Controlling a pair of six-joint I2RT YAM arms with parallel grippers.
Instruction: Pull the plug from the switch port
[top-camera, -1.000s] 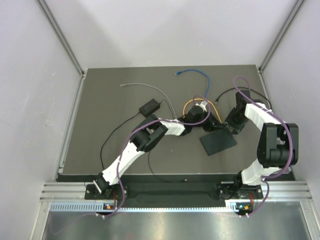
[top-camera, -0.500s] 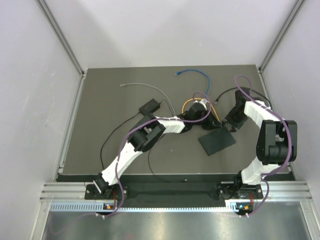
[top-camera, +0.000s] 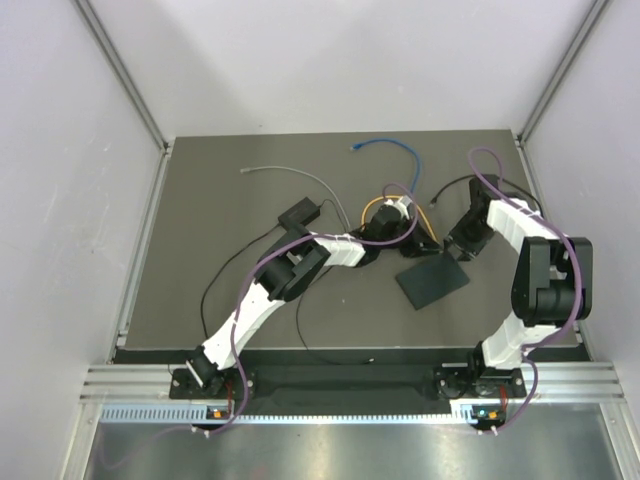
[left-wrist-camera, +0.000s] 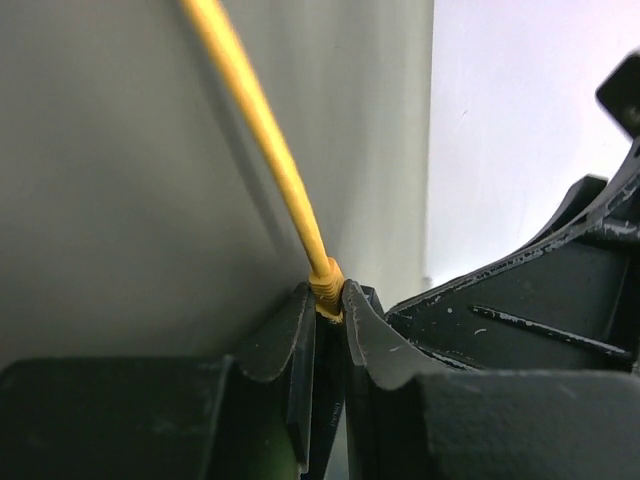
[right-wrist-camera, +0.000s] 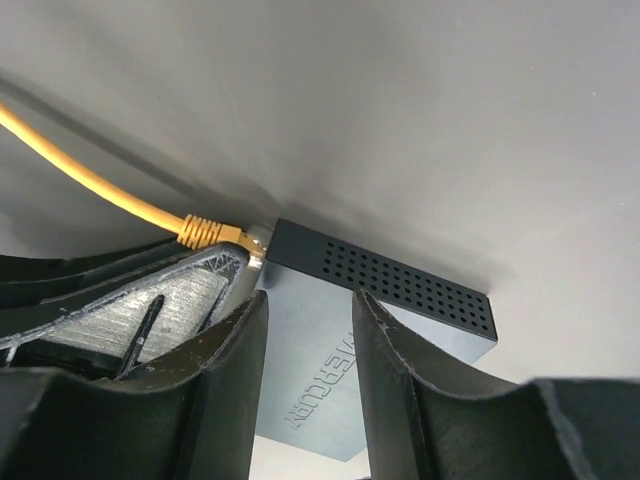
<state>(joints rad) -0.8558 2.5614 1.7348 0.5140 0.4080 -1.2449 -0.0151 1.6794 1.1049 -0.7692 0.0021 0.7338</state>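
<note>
My two arms rise from the near edge of the dark worktop (top-camera: 220, 250) and both lean in toward the flat black switch box (top-camera: 435, 283); the box lies right of centre, turned out of square with the worktop's edges. The right pincer (right-wrist-camera: 307, 298) sits over the box's far edge; its two fingers (right-wrist-camera: 225, 370) stand a small gap apart, with the box's top face showing between them and nothing gripped in the gap; I cannot tell whether the tips touch the top face. In the right wrist view the box's perforated side wall runs off to the right.

At the left end of that far edge is the switch port (right-wrist-camera: 261, 256); the yellow plug (right-wrist-camera: 212, 232) meets it there, its clear tip against the box's end face; how deep it sits I cannot tell. The left pincer (left-wrist-camera: 327, 300) comes in from the left of the box and is closed tight on the plug's ribbed boot, one finger touching each side. The yellow cable (left-wrist-camera: 260, 130) runs straight out of the boot, away from the box, then loops on the worktop just beyond it.

Well to the left of the box lies a small black block (top-camera: 300, 212) with a thin black cord; beyond the box, toward the back wall, a grey cable (top-camera: 290, 172) and a blue cable (top-camera: 357, 146) lie loose, apart from both pincers.
</note>
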